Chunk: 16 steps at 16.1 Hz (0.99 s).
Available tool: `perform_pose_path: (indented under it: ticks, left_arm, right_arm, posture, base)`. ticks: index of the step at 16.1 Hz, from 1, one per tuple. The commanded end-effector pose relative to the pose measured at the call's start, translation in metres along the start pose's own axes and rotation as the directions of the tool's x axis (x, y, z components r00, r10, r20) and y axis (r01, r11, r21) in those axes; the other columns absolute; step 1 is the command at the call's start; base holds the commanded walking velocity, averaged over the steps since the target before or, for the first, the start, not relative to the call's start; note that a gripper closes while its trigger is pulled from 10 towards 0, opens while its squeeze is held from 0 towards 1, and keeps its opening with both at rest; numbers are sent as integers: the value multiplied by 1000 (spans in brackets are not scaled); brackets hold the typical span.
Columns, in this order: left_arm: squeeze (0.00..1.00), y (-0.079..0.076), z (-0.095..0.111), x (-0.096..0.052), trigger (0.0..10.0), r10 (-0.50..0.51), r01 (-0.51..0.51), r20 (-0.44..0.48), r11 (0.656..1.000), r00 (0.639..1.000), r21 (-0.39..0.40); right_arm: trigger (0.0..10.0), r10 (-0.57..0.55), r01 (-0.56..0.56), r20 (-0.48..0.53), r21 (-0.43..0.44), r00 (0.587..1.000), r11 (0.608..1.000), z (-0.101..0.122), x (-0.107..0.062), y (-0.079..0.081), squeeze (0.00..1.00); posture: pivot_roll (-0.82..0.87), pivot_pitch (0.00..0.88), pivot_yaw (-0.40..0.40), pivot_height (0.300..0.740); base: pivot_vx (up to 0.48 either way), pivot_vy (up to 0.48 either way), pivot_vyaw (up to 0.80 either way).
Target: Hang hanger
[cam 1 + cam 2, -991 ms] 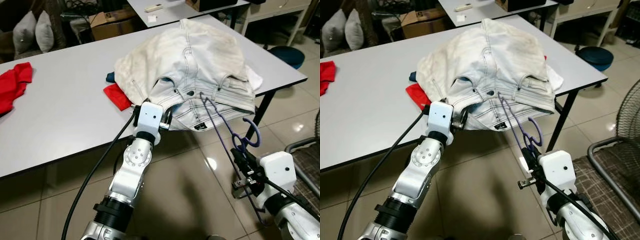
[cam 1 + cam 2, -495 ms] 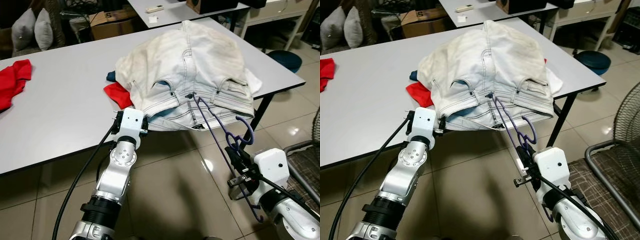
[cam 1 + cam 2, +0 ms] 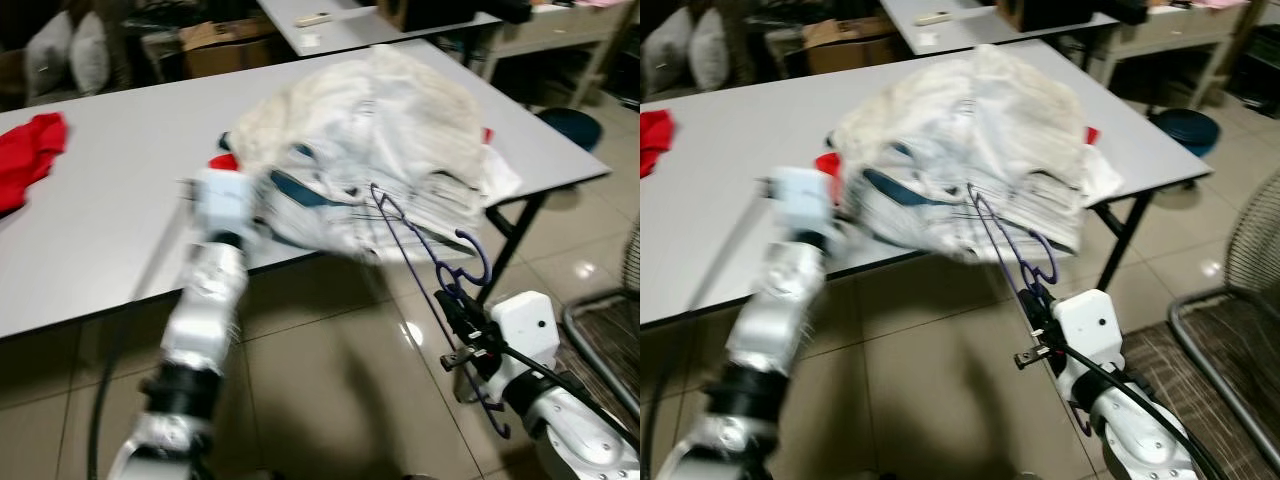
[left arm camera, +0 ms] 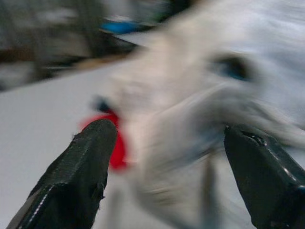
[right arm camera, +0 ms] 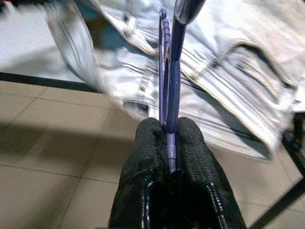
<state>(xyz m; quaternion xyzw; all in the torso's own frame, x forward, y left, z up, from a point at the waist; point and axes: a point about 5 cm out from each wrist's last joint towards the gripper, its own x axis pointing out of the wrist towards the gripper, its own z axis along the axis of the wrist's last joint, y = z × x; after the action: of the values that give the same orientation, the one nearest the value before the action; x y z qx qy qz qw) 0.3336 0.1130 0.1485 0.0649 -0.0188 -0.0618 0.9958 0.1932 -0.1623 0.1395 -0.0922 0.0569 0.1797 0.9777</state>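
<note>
Tiled floor runs under a long grey table point(image 3: 90, 250), and on the table, near its front edge, lies a heap of pale denim jeans point(image 3: 385, 140) with their waistband turned toward the robot. A bit of red cloth point(image 3: 826, 162) peeks out beside the jeans, and another red garment point(image 3: 25, 155) lies well apart from them at the table's far end. A second table with a cardboard box stands behind.

The purple hanger point(image 3: 420, 240) is in the right gripper point(image 5: 170, 143), whose two black fingers are pinched tight on the wire just below the hook; the gripper sits off the table's edge, below the jeans. From there the hanger's frame reaches up to the jeans, its far tip at the waistband — whether it has gone inside the opening or only rests against the cloth I cannot tell.

The left gripper point(image 4: 167, 157) is spread wide, fingers well apart and holding nothing, pointed at the jeans' near edge just beside the red cloth. That arm is blurred in the head views.

As for progress, the hanger is picked up and brought to the garment, which looks like the early part. Left to do, by my reading: get the hanger seated in the jeans and then hung somewhere — no rail or hook is visible.
</note>
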Motion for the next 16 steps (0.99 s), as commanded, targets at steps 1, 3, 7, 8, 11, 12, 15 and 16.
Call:
perform_pose_path:
  ticks: [1,3,7,8,11,12,15,16]
  left_arm:
    - [16,-13,-4,-3,10000,-78,79,-24,997,997,11]
    - [1000,-25,-16,-8,10000,-121,123,-88,992,989,17]
    - [1000,-13,-16,-2,10000,11,-7,-88,999,996,41]
    - [1000,-11,-12,1,10000,37,-35,-71,999,997,21]
    - [0,-3,-16,8,10000,138,-135,-135,990,981,30]
    - [0,0,-19,10,10000,162,-161,-150,987,975,25]
    - [0,0,-25,16,10000,144,-147,-193,989,971,-4]
    - [0,3,-28,18,10000,166,-170,-212,985,963,-2]
  right_arm:
    - [10000,8,-8,12,-4,1000,1000,1,1,2,0]
    - [10000,9,-9,14,-4,1000,1000,1,1,2,0]
    - [10000,12,-12,13,-6,1000,1000,1,2,2,0]
    - [10000,16,-16,15,-7,1000,1000,1,3,3,0]
    - [10000,18,-18,16,-13,1000,1000,1,4,2,0]
    - [10000,17,-17,17,-14,1000,1000,1,4,2,0]
    - [10000,18,-18,20,-20,1000,1000,1,4,1,0]
    - [10000,19,-18,22,-22,1000,1000,1,5,1,0]
  posture:
    - [-113,66,76,740]
    - [-112,69,75,740]
    - [-111,67,70,740]
    - [-111,65,69,740]
    - [-115,54,74,740]
    - [-116,53,75,740]
    - [-119,41,79,740]
    - [-123,36,81,740]
  base:
    - [0,0,0]
    - [0,0,0]
    - [0,0,0]
    - [0,0,0]
    - [0,0,0]
    - [0,0,0]
    - [0,0,0]
    - [0,0,0]
